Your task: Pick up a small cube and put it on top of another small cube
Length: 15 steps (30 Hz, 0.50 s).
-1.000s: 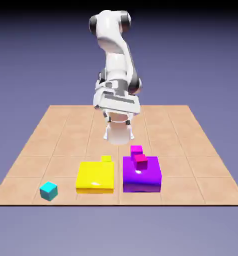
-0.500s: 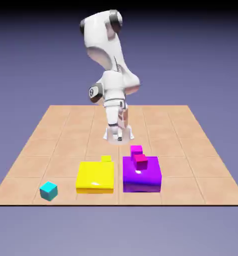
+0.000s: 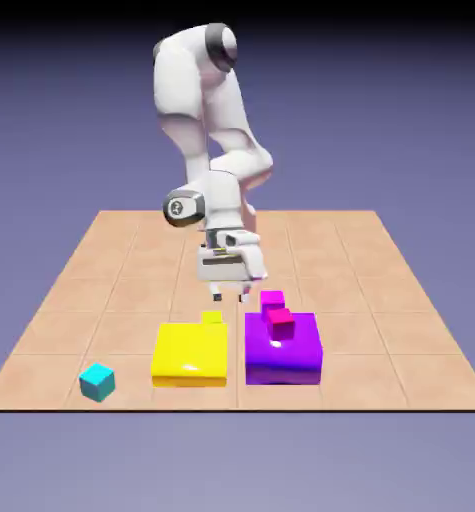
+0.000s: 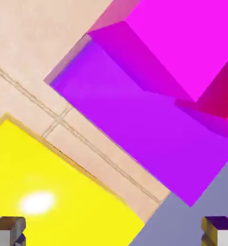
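The small yellow cube (image 3: 212,318) sits on the table, touching the far edge of a large flat yellow block (image 3: 189,353). A small cyan cube (image 3: 97,381) lies alone near the front at the exterior view's left. My gripper (image 3: 231,294) hangs open and empty just above the table, slightly behind the small yellow cube and to its right in the exterior view. In the hand view my gripper (image 4: 114,233) shows only its two grey fingertips (image 4: 7,230), far apart with nothing between them. The small yellow and cyan cubes are out of that view.
A purple block (image 3: 283,352) stands right of the yellow block with a pink-red cube (image 3: 279,320) on top and a magenta cube (image 3: 272,299) behind. The hand view shows the yellow block (image 4: 53,187), the purple block (image 4: 149,129), the magenta cube (image 4: 183,38) and a tile strip between.
The arm has swung and turned its wrist, and the hand has come down and forward toward the blocks. The jaws stayed open. No cube moved.
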Tool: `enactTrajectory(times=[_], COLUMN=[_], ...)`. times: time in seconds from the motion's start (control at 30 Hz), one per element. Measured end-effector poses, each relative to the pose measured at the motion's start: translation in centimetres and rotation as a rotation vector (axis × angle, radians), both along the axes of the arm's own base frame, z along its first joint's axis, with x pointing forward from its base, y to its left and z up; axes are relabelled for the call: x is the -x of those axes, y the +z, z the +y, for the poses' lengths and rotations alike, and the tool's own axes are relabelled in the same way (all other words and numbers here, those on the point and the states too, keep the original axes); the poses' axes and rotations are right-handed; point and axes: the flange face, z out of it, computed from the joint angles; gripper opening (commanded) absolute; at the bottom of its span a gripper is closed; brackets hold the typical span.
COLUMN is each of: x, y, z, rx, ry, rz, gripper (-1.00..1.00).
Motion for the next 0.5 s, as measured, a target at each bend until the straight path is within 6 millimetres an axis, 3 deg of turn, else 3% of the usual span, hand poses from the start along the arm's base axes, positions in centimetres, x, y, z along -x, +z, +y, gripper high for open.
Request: enactTrajectory(times=[0.43, 0.5], x=[7.3, 7.6], y=[-4.8, -4.9], z=[-3.7, -3.9], rx=[0.311, 0.319], ry=[0.707, 0.727], rz=[0.092, 0.095], gripper=[0.0, 0.0])
